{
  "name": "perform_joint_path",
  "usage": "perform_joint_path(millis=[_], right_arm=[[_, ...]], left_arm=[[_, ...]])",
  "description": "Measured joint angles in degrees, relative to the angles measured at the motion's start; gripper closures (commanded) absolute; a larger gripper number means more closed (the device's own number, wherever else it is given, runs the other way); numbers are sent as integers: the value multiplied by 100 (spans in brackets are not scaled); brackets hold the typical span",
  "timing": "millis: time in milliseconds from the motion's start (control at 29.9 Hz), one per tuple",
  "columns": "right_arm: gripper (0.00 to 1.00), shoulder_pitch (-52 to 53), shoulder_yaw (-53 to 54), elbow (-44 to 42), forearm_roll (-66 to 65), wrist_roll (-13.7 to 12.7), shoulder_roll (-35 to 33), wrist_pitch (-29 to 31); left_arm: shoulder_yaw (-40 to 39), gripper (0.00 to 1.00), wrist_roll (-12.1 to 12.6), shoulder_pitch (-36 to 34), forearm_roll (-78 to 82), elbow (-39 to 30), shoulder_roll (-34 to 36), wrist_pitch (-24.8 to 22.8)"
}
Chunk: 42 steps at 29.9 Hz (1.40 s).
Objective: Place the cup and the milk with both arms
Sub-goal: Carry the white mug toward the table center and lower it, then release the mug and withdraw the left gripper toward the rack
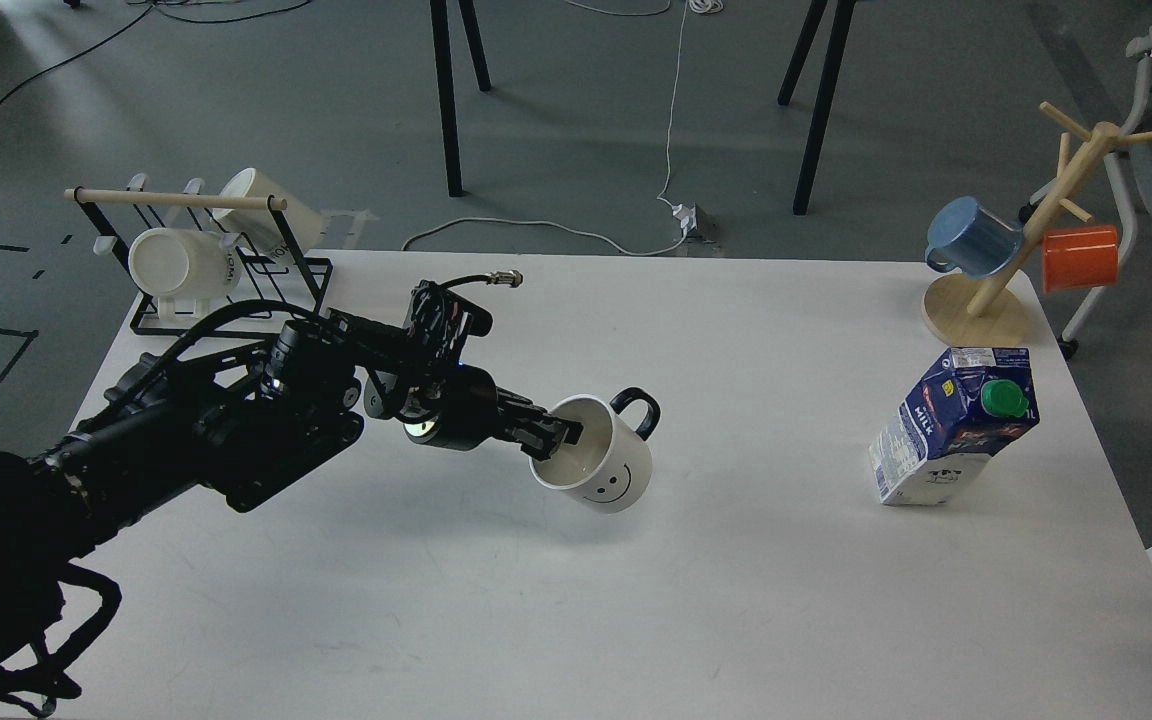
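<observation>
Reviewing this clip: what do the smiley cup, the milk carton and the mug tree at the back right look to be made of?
The cup looks like glazed ceramic: cream-white, thick-walled, with a soft sheen. The milk carton appears to be printed coated paperboard, with folded gable edges and a green cap that is likely plastic. The mug tree looks like pale unpainted wood, dowel pegs on a round base.
</observation>
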Motion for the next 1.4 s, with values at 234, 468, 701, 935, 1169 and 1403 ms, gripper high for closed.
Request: perform_joint_path(millis=[234, 468, 701, 935, 1169, 1403], right_arm=[[1, 14, -44, 41, -1, -27, 139, 0], [1, 14, -66, 33, -6, -28, 172, 0], [1, 1, -77, 32, -8, -28, 173, 0], [1, -9, -27, 145, 77, -28, 169, 0], [1, -56, 80, 699, 1321, -34, -378, 0], [1, -999, 17, 753, 2699, -39, -802, 0]], left_arm=[[4, 88, 0, 184, -15, 192, -165, 0], [-26, 68, 0, 265, -37, 202, -192, 0], [-52, 36, 0, 268, -58, 152, -189, 0], [-606, 2, 0, 268, -857, 110, -115, 0], [-1073, 1, 0, 267, -2888, 138, 632, 0], [-1370, 1, 0, 255, -4966, 529, 1997, 2]])
